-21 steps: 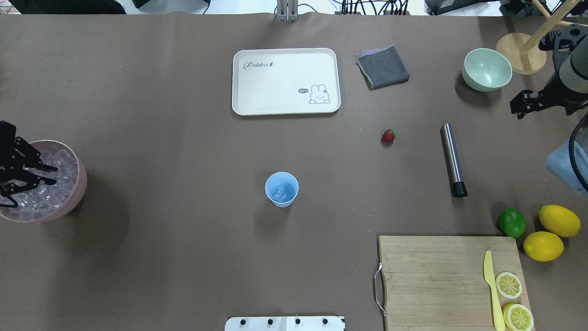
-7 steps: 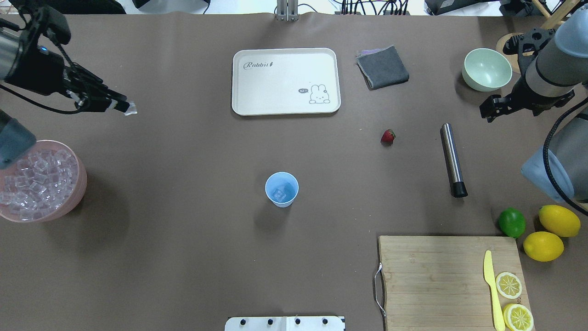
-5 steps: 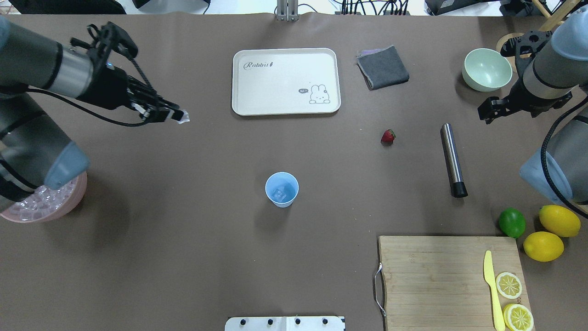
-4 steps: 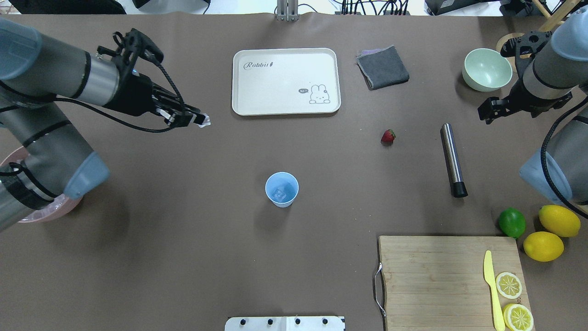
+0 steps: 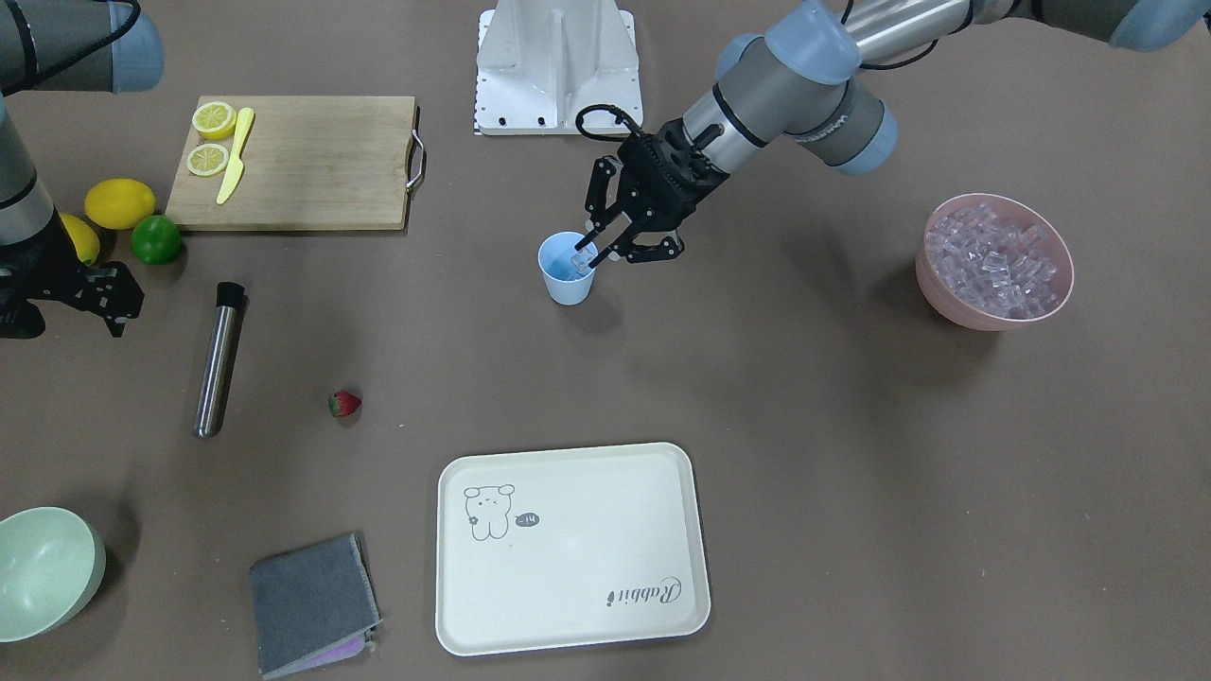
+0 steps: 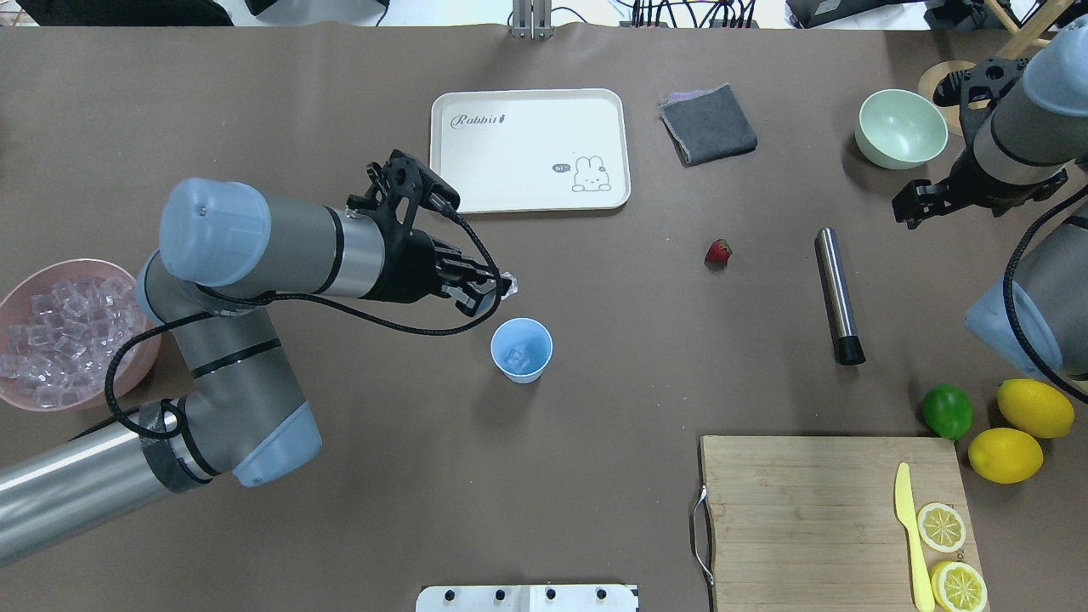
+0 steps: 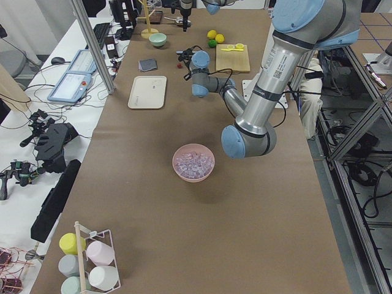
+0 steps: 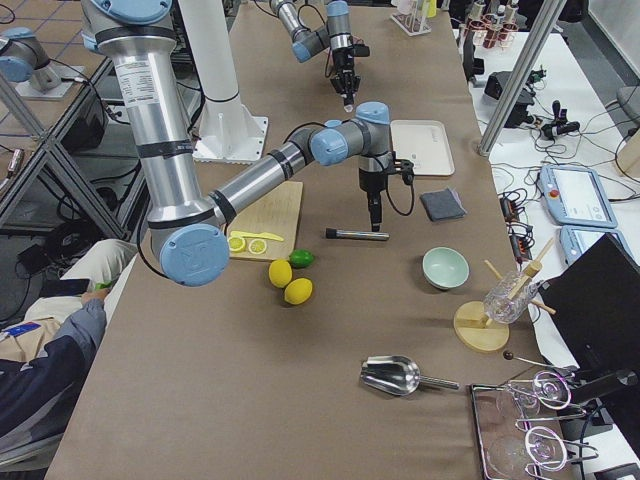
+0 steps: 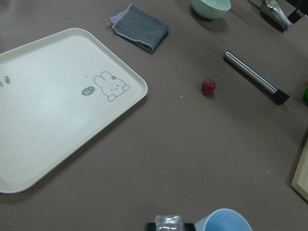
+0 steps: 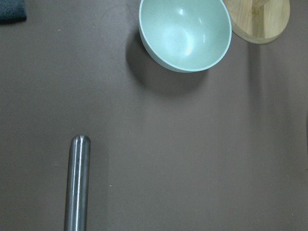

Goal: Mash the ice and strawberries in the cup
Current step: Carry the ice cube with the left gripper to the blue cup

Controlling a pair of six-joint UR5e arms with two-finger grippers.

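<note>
The light blue cup stands mid-table with ice in its bottom. My left gripper is shut on one clear ice cube and holds it just above the cup's rim. The cube and cup also show at the bottom of the left wrist view. The pink bowl of ice cubes sits at the far left. The red strawberry lies on the table to the right. My right gripper hovers open and empty past the steel muddler.
A white rabbit tray and a grey cloth lie at the back. A pale green bowl is at the back right. A cutting board carries a yellow knife and lemon slices, with a lime and two lemons beside it.
My left arm lifted an ice cube out of the pink bowl and carried it right, to just above the cup. My right gripper shifted slightly near the green bowl.
</note>
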